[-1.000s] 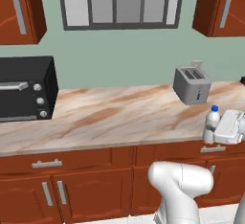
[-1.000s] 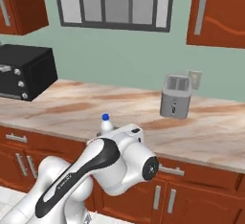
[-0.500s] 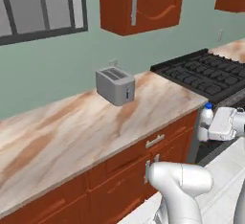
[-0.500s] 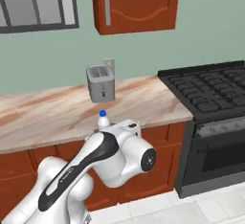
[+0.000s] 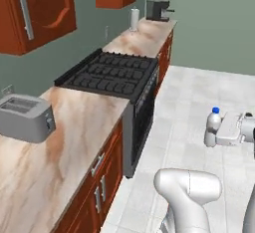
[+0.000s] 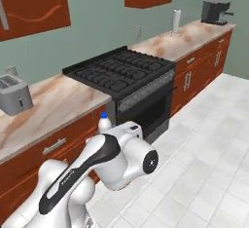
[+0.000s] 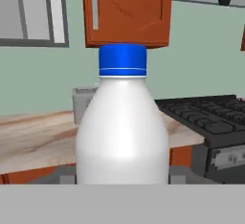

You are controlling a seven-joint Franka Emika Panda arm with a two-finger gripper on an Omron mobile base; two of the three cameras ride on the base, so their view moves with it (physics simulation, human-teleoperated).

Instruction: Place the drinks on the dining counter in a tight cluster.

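Observation:
A small white bottle (image 5: 212,129) with a blue cap, one of the drinks, hangs upright in the air over the tiled floor. My gripper (image 5: 215,135) is shut on its body from the right side. In the right base view the bottle (image 6: 103,122) peeks up behind my white forearm. In the hand view the bottle (image 7: 122,132) stands close and upright between my gripper (image 7: 122,176) fingers. The dining counter is out of view.
A marbled counter (image 5: 64,142) runs along the left wall with a grey toaster (image 5: 25,117) and a black stove (image 5: 112,72). Further along stand a paper roll (image 5: 134,19) and a coffee machine (image 5: 158,10). The tiled floor (image 5: 194,92) lies to the right.
The base has turned, so the whole scene swung from the oven and toaster counter to the stove and floor. The white bottle stays gripped in the same way.

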